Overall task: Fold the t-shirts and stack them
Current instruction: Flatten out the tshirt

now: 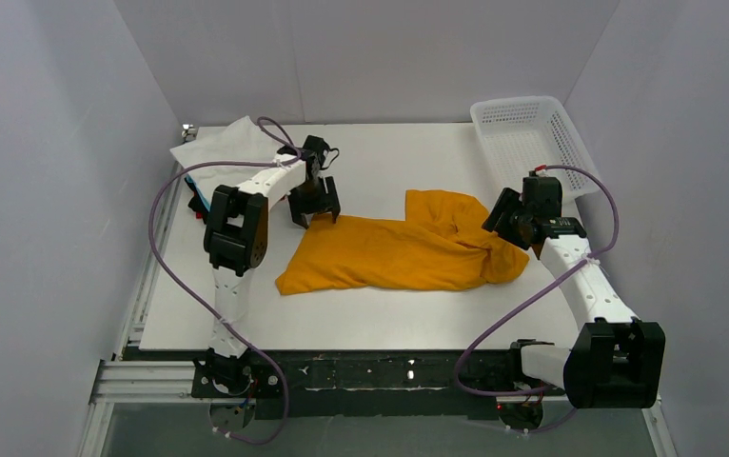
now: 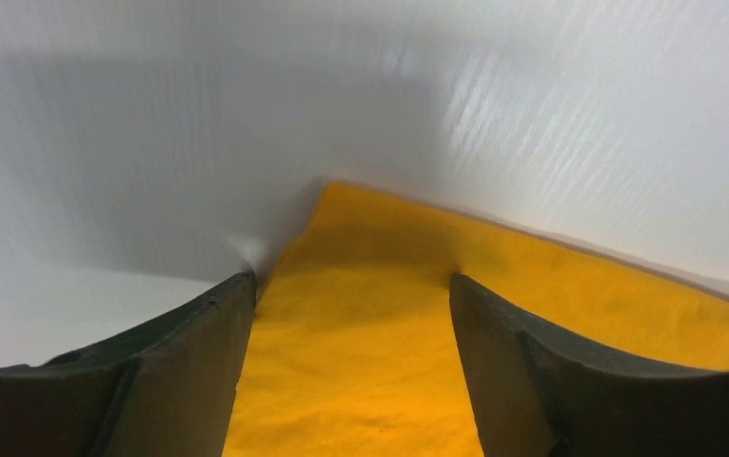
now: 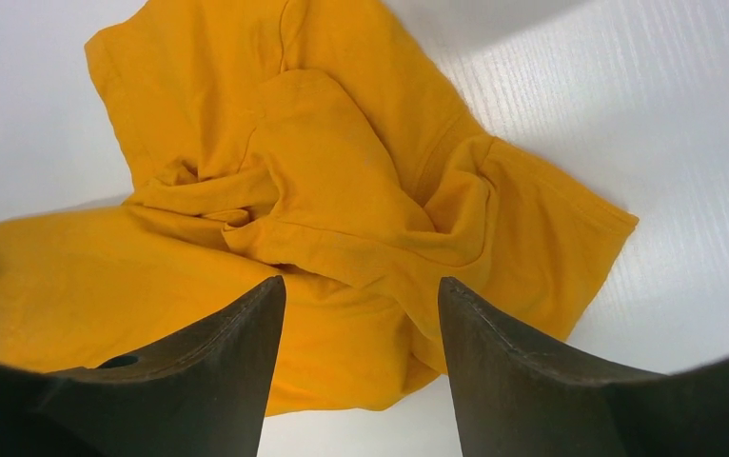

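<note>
An orange shirt (image 1: 389, 252) lies rumpled across the middle of the white table (image 1: 380, 157), its left end flat and its right end bunched in folds. The left gripper (image 1: 314, 211) hangs low over the shirt's far-left corner, jaws apart and straddling the cloth edge, with nothing clamped. The right gripper (image 1: 511, 227) hovers over the bunched right end, jaws likewise apart and empty. A stack (image 1: 223, 150) topped with white cloth sits at the table's far-left corner, and a basket (image 1: 532, 138) at the far-right corner. Bare table runs between them behind the shirt, and in a strip along the near edge
</note>
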Action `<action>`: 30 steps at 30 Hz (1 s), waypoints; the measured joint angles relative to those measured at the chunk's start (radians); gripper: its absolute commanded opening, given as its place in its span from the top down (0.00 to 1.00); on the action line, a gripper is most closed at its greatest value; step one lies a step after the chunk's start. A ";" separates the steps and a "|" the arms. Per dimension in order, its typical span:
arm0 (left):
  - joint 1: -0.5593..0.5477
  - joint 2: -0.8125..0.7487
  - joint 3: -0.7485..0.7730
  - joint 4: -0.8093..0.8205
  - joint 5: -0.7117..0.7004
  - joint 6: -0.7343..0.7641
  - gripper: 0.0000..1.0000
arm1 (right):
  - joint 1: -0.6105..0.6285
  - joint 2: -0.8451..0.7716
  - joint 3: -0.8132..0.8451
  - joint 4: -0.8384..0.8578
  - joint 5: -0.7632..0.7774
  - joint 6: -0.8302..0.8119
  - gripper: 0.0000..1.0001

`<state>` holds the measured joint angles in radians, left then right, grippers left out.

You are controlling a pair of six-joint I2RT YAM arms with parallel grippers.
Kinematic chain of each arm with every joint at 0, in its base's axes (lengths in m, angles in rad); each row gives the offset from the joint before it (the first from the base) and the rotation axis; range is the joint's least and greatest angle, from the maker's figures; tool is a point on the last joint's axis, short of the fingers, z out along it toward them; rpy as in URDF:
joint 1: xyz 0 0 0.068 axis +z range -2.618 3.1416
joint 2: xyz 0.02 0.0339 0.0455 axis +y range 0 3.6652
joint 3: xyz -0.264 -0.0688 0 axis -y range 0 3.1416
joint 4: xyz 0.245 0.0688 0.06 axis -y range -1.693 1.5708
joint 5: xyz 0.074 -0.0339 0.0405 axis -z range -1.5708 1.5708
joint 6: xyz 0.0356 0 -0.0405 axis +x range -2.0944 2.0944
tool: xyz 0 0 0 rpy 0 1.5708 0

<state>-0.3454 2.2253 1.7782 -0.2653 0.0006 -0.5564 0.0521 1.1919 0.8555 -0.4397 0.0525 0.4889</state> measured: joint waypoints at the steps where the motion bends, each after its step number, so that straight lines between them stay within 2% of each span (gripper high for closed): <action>1: -0.004 -0.008 -0.015 0.002 0.003 0.001 0.50 | 0.000 0.000 0.000 0.000 -0.001 0.000 0.32; 2: -0.008 -0.017 -0.033 0.006 0.008 0.001 0.65 | 0.000 -0.001 0.000 0.001 -0.003 0.000 0.32; 3: -0.011 -0.026 -0.050 0.008 0.015 0.000 0.88 | 0.000 -0.002 0.000 0.000 -0.004 0.000 0.32; 4: -0.012 -0.034 -0.066 0.010 0.022 -0.003 1.00 | 0.000 -0.004 0.000 0.001 -0.005 0.000 0.32; 8: -0.017 -0.073 -0.135 0.040 0.049 -0.001 1.00 | 0.000 -0.013 0.000 0.000 -0.011 -0.003 0.33; 10: -0.024 -0.132 -0.225 0.086 0.038 -0.003 1.00 | 0.000 -0.020 0.000 -0.002 -0.013 -0.007 0.34; 17: -0.046 -0.501 -0.657 0.097 -0.109 -0.014 1.00 | 0.000 -0.055 -0.001 -0.006 -0.042 -0.034 0.37; 20: -0.043 -0.675 -0.773 0.080 -0.172 -0.023 1.00 | 0.002 -0.063 -0.001 -0.005 -0.064 -0.048 0.39; 24: -0.042 -0.832 -0.864 0.061 -0.227 -0.035 1.00 | 0.029 -0.042 0.000 0.007 -0.098 -0.068 0.40; 30: -0.042 -0.890 -0.887 0.034 -0.266 -0.035 1.00 | 0.124 0.140 0.086 0.013 -0.145 -0.123 0.41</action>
<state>-0.3878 1.3357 0.8913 -0.2317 -0.2657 -0.5911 0.1761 1.3323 0.9413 -0.4263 -0.0925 0.3656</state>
